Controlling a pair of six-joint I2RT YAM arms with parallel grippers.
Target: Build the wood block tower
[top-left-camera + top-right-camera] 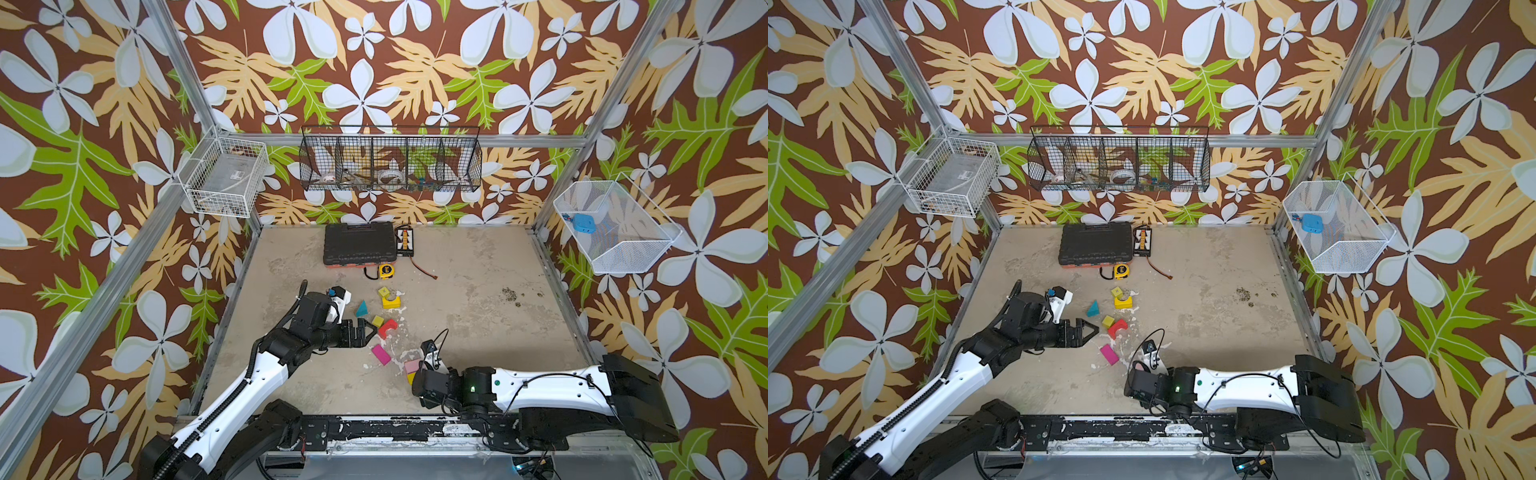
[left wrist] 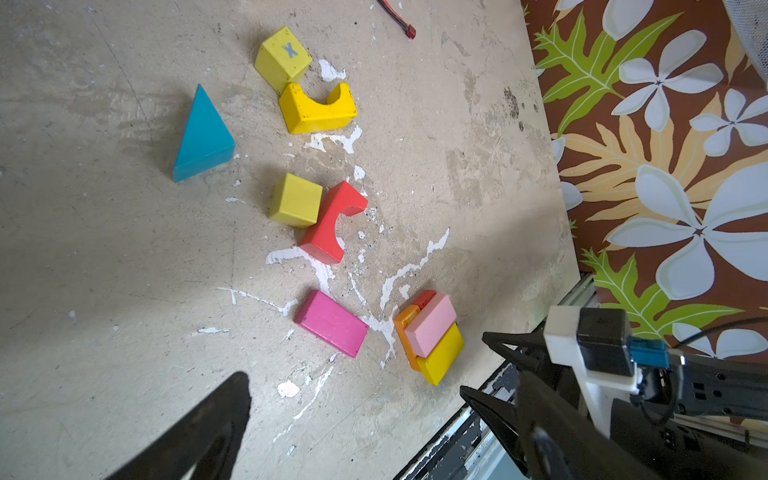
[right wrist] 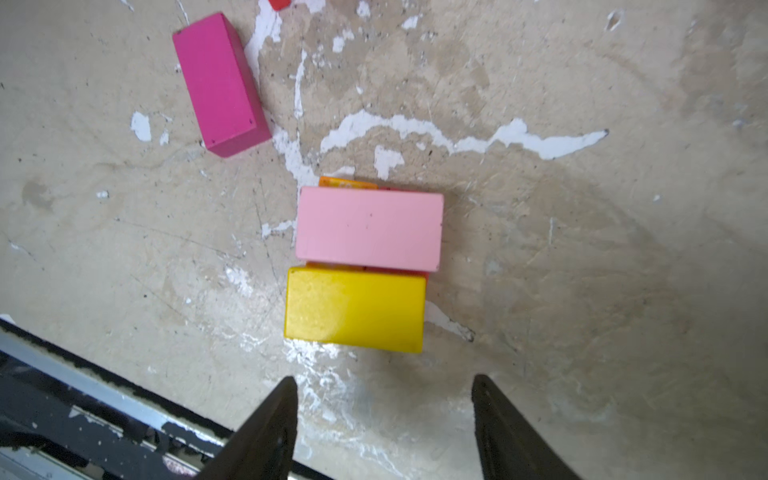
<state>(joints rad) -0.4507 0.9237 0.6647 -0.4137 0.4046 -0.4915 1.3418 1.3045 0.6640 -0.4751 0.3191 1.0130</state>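
The tower (image 2: 430, 332) is sitting two layers high near the front edge of the table (image 1: 478, 332), six blocks (image 2: 331, 323) are lying loose beyond it, and the left gripper (image 1: 372, 331) and right gripper (image 3: 384, 380) are hovering spread, empty.

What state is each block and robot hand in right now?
Left hand: open, empty.
Right hand: open, empty.
Pink block: resting on an orange block, beside a yellow brick.
Magenta brick: lying flat, alone.
Red arch: lying flat, against a yellow cube.
Teal wedge: lying flat.
Tool case: shut.
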